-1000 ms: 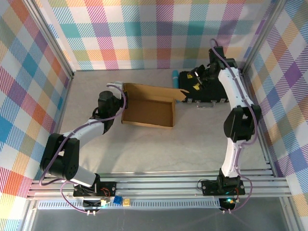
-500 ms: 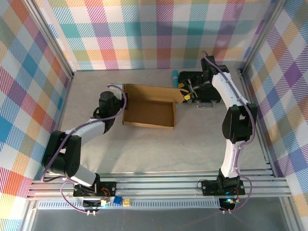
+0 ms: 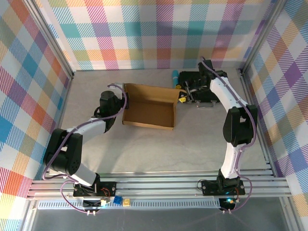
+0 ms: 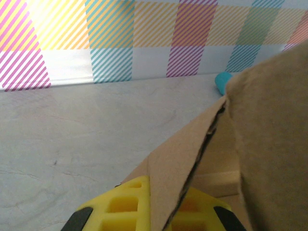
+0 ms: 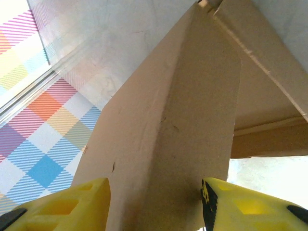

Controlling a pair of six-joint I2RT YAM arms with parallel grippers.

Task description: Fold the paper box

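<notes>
Table (image 3: 159,149) | 1 paper box (image 3: 149,113) | 1 black case (image 3: 190,77) | 1 teal object (image 3: 175,75)

One paper box (image 3: 149,111), one black case (image 3: 190,77), one teal tube (image 3: 175,78).

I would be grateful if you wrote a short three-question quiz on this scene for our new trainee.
1. True or false: the left gripper is shut on a wall of the paper box.
2. Fill in: seen from above, the black case lies on the box's ___ side.
3. Pick one: what sits between the fingers of the right gripper? A) a cardboard flap of the box; B) a sponge; C) a spoon.

Key: 1 true; 2 right; 3 A.
</notes>
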